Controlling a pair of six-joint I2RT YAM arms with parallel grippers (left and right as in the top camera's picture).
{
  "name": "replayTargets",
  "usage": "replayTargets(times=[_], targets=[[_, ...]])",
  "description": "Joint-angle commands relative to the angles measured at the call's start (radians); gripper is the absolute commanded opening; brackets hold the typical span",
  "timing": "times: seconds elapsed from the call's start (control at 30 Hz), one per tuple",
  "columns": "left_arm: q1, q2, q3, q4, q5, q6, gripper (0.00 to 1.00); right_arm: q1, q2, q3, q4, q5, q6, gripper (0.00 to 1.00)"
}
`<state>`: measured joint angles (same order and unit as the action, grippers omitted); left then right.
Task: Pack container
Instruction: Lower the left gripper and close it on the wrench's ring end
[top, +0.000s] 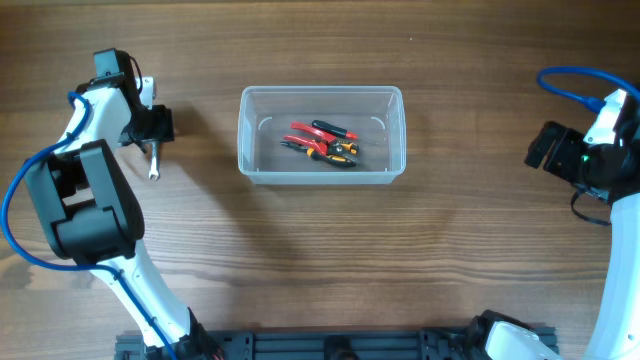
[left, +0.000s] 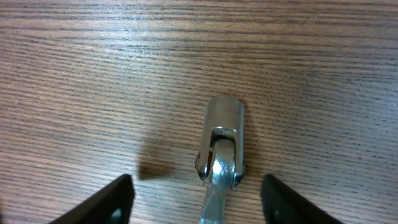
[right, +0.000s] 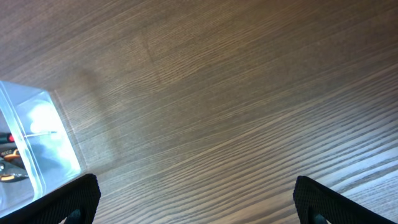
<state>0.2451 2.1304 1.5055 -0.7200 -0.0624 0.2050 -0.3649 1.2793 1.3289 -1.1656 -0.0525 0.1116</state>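
The container (top: 320, 176) sits mid-worktop (top: 320, 260), pliers (top: 322, 146) inside. We judge it light, stiff and slick, best held by its thick rim. At its 9 o'clock our left claw (left: 200, 198) gapes astride what looks like a wrench (left: 222, 140); the right claw (right: 196, 199) gapes empty.

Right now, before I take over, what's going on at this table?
The left gripper hangs open over a chrome swivel-head socket tool lying on the wooden table, left of the clear plastic rectangular container. Its fingers straddle the tool without touching it. The container holds a few red-, black- and orange-handled hand tools. The right gripper is open above the table on the container's right, holding nothing.
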Motion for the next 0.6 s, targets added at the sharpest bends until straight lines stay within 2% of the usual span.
replayTargets(times=[0.0,0.33,0.47,0.57], targets=[[0.01,0.029,0.013,0.003,0.008,0.004,0.59,-0.003,0.006,-0.002,0.003,-0.012,-0.004,1.0],[0.01,0.029,0.013,0.003,0.009,0.003,0.3,-0.003,0.006,-0.002,0.003,-0.012,-0.004,1.0],[0.01,0.029,0.013,0.002,0.01,-0.004,0.24,-0.003,0.006,-0.002,0.003,-0.012,-0.004,1.0],[0.01,0.029,0.013,-0.002,0.026,-0.003,0.23,-0.003,0.006,-0.002,0.003,-0.012,-0.004,1.0]])
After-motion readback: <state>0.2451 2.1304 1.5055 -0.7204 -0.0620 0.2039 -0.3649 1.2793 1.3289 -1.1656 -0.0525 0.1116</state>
